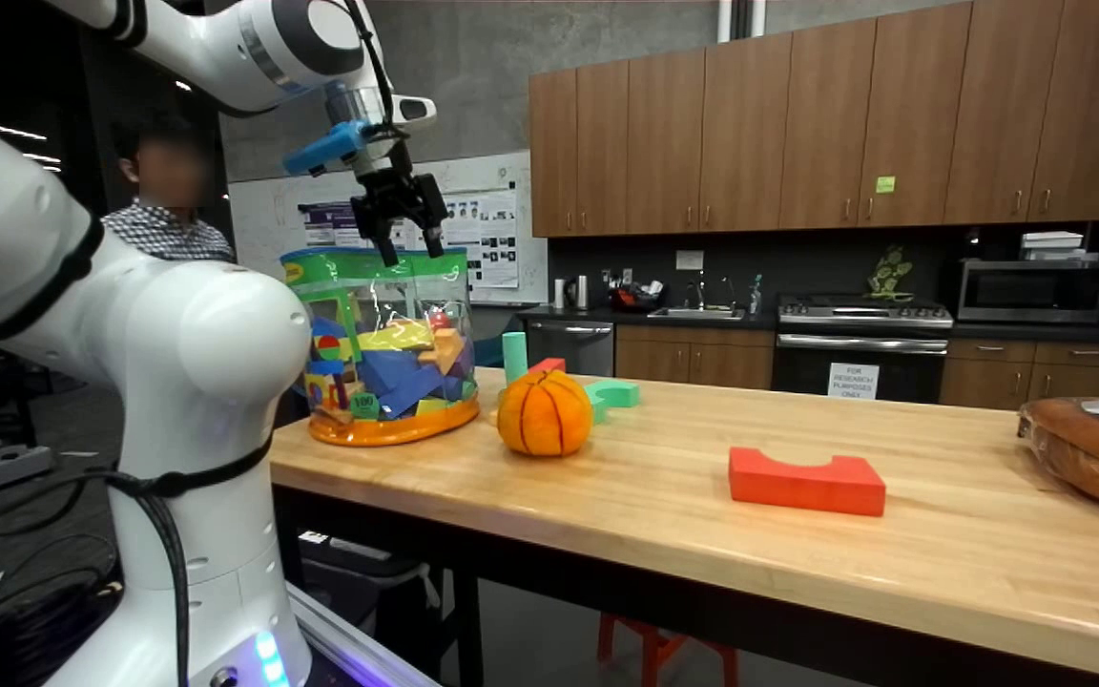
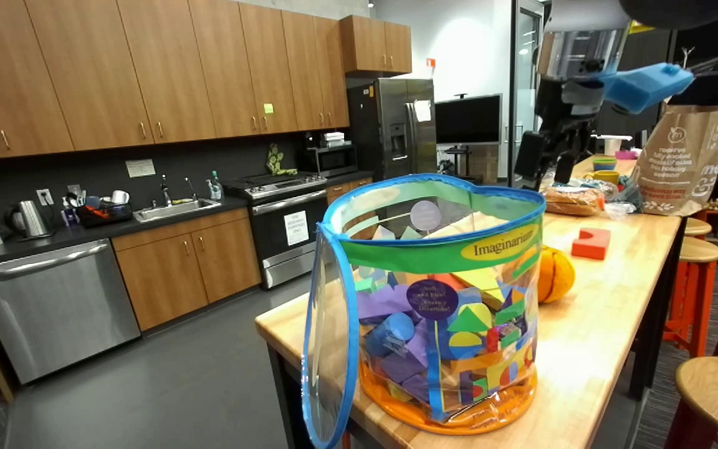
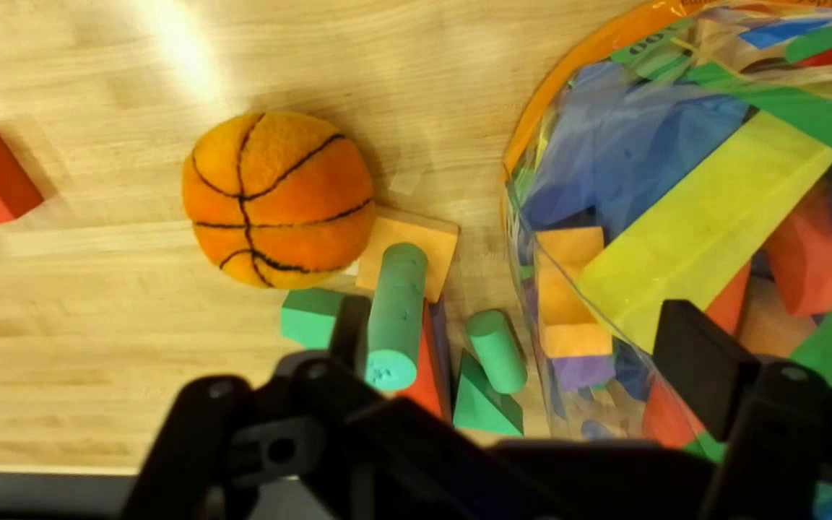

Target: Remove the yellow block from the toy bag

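Note:
The toy bag stands upright at the table's end, a clear drum with a green rim and an orange base; it also shows in an exterior view and the wrist view. Its lid hangs open at the side. The yellow block lies on top of the toys inside; it also shows through the plastic in both exterior views. My gripper is open and empty, above the bag's rim side. In the wrist view, one finger is over the bag, the other over loose blocks outside.
An orange plush ball sits beside the bag. Green blocks, including an upright cylinder, stand close to it. A red notched block lies farther along the table, with packaged bread and a paper bag beyond.

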{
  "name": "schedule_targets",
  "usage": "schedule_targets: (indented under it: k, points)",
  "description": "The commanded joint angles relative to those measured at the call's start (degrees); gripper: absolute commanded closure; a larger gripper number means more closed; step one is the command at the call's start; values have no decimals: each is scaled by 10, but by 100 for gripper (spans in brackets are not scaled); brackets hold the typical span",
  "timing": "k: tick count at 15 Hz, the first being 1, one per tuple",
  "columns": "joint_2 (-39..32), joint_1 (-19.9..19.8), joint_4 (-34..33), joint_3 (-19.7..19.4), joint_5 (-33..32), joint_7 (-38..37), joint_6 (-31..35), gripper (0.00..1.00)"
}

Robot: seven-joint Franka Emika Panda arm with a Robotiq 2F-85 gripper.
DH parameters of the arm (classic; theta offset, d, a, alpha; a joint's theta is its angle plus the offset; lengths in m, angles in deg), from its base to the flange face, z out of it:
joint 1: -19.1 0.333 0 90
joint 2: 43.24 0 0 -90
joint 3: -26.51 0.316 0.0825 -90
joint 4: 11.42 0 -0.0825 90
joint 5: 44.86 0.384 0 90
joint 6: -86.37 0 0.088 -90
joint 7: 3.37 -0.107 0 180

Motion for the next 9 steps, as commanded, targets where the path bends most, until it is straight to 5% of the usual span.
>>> schedule_targets:
  k: [1,9]
  points:
    - [8,3,-46,-1,-14,26,-3,0]
    - [-8,4,-96,17,-11,28,61,0]
